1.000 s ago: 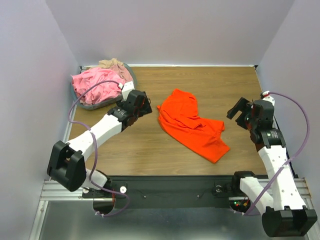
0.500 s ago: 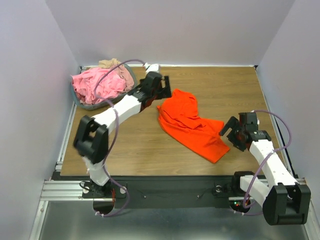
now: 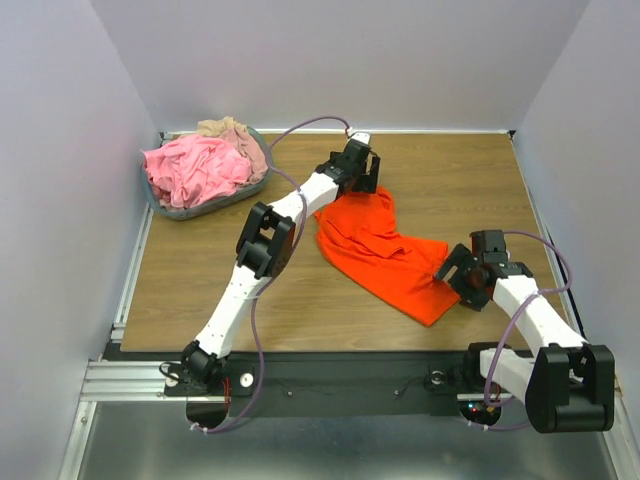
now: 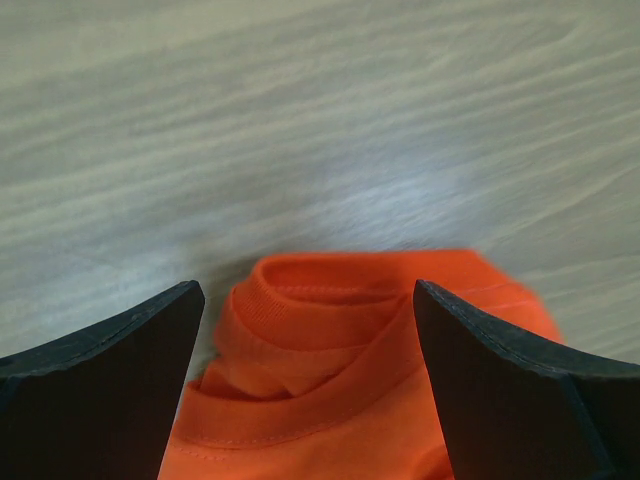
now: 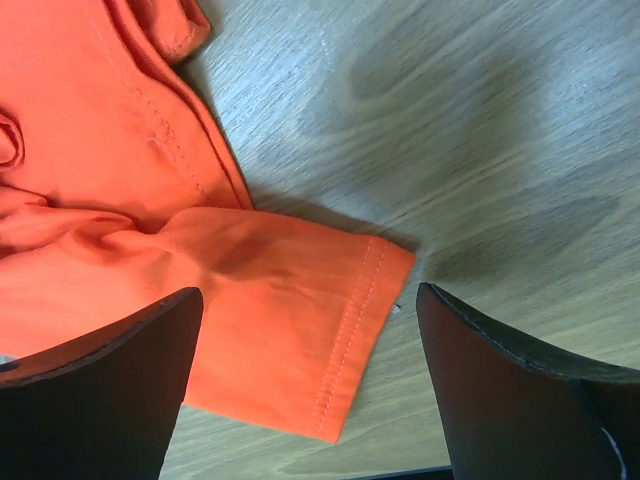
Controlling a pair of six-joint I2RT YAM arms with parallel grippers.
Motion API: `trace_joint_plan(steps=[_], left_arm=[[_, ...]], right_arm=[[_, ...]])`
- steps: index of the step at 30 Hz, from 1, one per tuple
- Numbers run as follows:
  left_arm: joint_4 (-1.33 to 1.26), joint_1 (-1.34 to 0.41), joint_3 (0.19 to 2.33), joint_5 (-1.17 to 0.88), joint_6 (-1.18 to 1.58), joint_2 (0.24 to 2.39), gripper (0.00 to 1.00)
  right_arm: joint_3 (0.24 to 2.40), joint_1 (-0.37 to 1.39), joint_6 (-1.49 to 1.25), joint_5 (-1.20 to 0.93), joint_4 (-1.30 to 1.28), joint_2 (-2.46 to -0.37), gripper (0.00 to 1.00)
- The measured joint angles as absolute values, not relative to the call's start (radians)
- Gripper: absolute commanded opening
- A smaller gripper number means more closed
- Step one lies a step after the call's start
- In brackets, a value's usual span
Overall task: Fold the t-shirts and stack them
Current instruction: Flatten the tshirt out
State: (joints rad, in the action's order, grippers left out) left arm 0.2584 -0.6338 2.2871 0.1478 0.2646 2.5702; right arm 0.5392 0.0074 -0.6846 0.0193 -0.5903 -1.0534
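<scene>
An orange-red t-shirt (image 3: 380,250) lies crumpled on the wooden table (image 3: 450,180). My left gripper (image 3: 360,183) is open at the shirt's far end, its jaws on either side of a folded, stitched hem. My right gripper (image 3: 452,272) is open at the shirt's right side, its jaws on either side of a stitched sleeve hem (image 5: 345,340) that lies flat on the wood. Pink t-shirts (image 3: 195,168) and a beige one (image 3: 235,133) are piled in the basket at the far left.
The grey oval basket (image 3: 178,211) stands in the far left corner. White walls close the table on the left, far and right sides. Bare wood shows around the orange shirt (image 5: 500,150).
My left arm has swung from beside the basket to the shirt's far end. My right arm has come down and in to the shirt's right sleeve. The shirt has not moved.
</scene>
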Motion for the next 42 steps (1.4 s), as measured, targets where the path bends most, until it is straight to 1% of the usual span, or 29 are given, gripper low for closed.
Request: trace_joint_plan(steps=[1, 3, 5, 7, 8, 10, 12, 14, 17, 19, 23, 26, 27, 31, 34, 36, 42], left_arm=[[0.263, -0.634, 2.273, 0.151, 0.264, 2.57, 0.98], [0.259, -0.634, 2.254, 0.167, 0.264, 2.57, 0.92], [0.252, -0.633, 2.251, 0.181, 0.263, 2.57, 0.77], [0.248, -0.633, 2.251, 0.183, 0.26, 2.57, 0.66], [0.242, -0.633, 2.251, 0.183, 0.259, 2.57, 0.59], [0.236, -0.633, 2.251, 0.17, 0.258, 2.57, 0.51], [0.233, -0.634, 2.251, 0.158, 0.258, 2.57, 0.27], [0.227, -0.635, 2.251, 0.15, 0.253, 2.57, 0.0], [0.23, -0.636, 2.249, 0.162, 0.252, 2.57, 0.0], [0.227, -0.636, 2.232, 0.187, 0.255, 2.564, 0.0], [0.244, -0.633, 2.078, 0.256, 0.289, 2.467, 0.0], [0.216, -0.62, 1.793, 0.318, 0.359, 2.254, 0.0], [0.185, -0.611, 1.67, 0.334, 0.384, 2.152, 0.0], [0.116, -0.574, 1.311, 0.382, 0.475, 1.81, 0.0], [0.076, -0.559, 1.172, 0.394, 0.52, 1.665, 0.0], [0.049, -0.566, 1.113, 0.394, 0.546, 1.632, 0.0], [0.047, -0.576, 1.027, 0.389, 0.59, 1.629, 0.0]], right_arm=[[0.539, 0.007, -0.684, 0.019, -0.588, -1.053, 0.93], [0.539, 0.007, -0.684, 0.02, -0.585, -1.053, 0.93], [0.539, 0.007, -0.684, 0.02, -0.579, -1.054, 0.93], [0.539, 0.007, -0.684, 0.02, -0.572, -1.058, 0.93], [0.539, 0.007, -0.684, 0.02, -0.569, -1.061, 0.93], [0.539, 0.007, -0.684, 0.02, -0.568, -1.067, 0.93], [0.539, 0.007, -0.685, 0.02, -0.568, -1.068, 0.93], [0.539, 0.007, -0.687, 0.022, -0.568, -1.068, 0.93], [0.539, 0.007, -0.694, 0.027, -0.568, -1.061, 0.93], [0.539, 0.007, -0.697, 0.027, -0.568, -1.048, 0.9], [0.539, 0.007, -0.697, 0.027, -0.568, -1.008, 0.87], [0.539, 0.007, -0.693, 0.024, -0.568, -0.994, 0.87], [0.539, 0.007, -0.687, 0.02, -0.568, -0.991, 0.87], [0.542, 0.007, -0.666, 0.017, -0.569, -1.0, 0.87], [0.558, 0.007, -0.65, 0.016, -0.57, -1.035, 0.87], [0.591, 0.007, -0.634, 0.017, -0.568, -1.071, 0.87], [0.71, 0.007, -0.613, 0.035, -0.509, -1.185, 0.86]])
